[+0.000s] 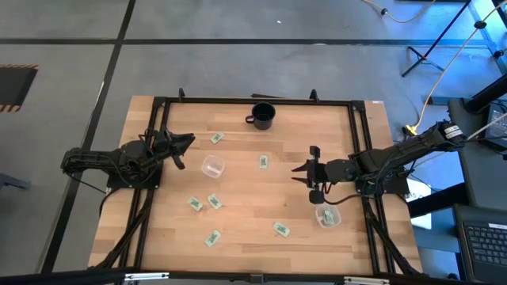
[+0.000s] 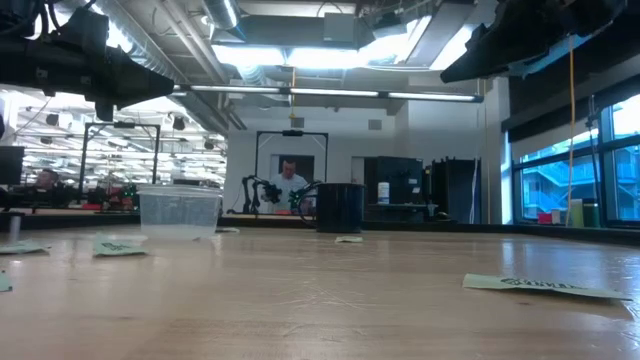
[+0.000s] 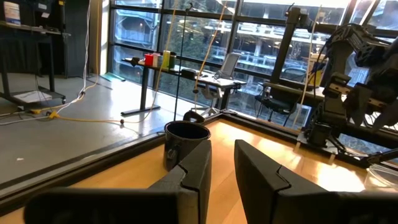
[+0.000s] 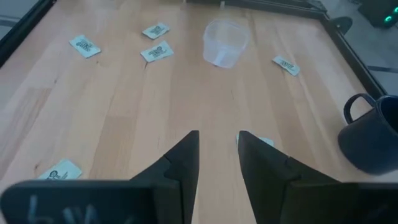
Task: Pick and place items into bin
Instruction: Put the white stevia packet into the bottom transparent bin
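Several small green-and-white packets lie flat on the wooden table, among them one (image 1: 263,161) near the middle, one (image 1: 216,138) toward the far side and a pair (image 1: 195,203) toward the near side. My right gripper (image 1: 305,170) (image 4: 219,138) hovers open above the table, pointing left, with the middle packet (image 4: 264,142) just beyond its fingertips. My left gripper (image 1: 184,145) (image 3: 222,152) is open and raised at the left side, facing the black mug (image 3: 185,142). Neither holds anything.
A clear plastic cup (image 1: 212,166) (image 4: 225,42) stands mid-table. A second clear cup (image 1: 327,215) with green packets inside sits near the right arm's base. The black mug (image 1: 263,116) stands at the far edge. A black frame (image 1: 253,100) borders the table. A person (image 2: 290,180) sits far behind.
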`<state>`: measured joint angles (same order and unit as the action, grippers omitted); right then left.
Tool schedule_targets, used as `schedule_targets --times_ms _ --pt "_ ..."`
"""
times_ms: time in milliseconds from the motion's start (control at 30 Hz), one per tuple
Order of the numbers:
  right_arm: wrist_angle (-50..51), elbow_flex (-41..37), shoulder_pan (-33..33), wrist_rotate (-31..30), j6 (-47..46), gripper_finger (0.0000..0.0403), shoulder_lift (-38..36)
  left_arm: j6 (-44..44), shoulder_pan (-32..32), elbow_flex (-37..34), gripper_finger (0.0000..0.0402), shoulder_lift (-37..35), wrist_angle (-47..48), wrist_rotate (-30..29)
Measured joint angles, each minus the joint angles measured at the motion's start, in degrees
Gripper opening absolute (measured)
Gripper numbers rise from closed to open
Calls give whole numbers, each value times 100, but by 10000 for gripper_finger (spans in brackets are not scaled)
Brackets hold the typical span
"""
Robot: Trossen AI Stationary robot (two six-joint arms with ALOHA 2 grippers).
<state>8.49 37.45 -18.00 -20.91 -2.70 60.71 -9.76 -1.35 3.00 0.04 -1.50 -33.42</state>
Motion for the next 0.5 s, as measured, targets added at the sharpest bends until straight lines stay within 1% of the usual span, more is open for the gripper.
schedule_targets --times_ms 100,200,267,433,500 --pt "2 0 0 -2 146 117 0 -2 0 -1 66 0 0 0" --pt "2 0 0 -2 188 134 0 0 -1 -1 65 -1 0 0" --pt "-8 0 0 -2 195 157 0 -1 0 0 64 0 0 1" --pt "-175 0 0 -3 517 241 0 -2 0 1 63 -1 0 1" --pt "-231 0 0 -3 651 269 0 -1 1 -1 63 1 0 1"
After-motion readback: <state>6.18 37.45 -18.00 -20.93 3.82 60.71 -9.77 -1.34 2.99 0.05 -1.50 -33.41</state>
